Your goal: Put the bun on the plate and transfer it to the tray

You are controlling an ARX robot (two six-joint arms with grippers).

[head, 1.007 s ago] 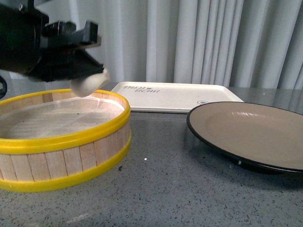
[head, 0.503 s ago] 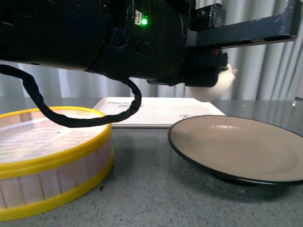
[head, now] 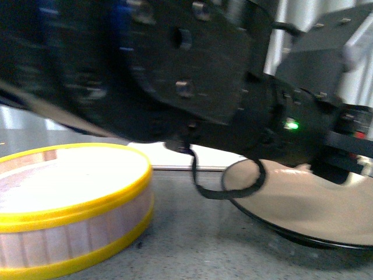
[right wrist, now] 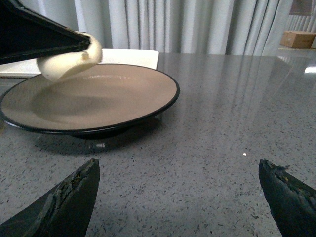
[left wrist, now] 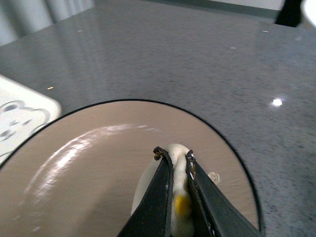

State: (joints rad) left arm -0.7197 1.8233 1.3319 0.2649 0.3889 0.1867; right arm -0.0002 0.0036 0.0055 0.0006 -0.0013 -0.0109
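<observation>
The left gripper [left wrist: 174, 155] has its two black fingers [left wrist: 160, 190] pressed in on the bun [right wrist: 65, 63], pinching the soft white dough so that it bulges out on either side. A small yellow spot shows on the bun between them. The bun hangs over the tan inside of the plate [right wrist: 106, 94], and from the shadow under it, it looks just clear of the surface. The right gripper [right wrist: 178, 165] sits low over the grey speckled table [right wrist: 227, 123] with its jaws spread wide and nothing between them, facing the plate from nearby.

As the robot faces, the tray [left wrist: 19, 118] lies at about 11 o'clock from the plate, close to its black rim. The yellow-rimmed steamer basket [head: 70, 204] stands at about 9 o'clock from the plate. The left arm [head: 175, 76], blurred and black with a green light [head: 292, 124], fills most of the front view.
</observation>
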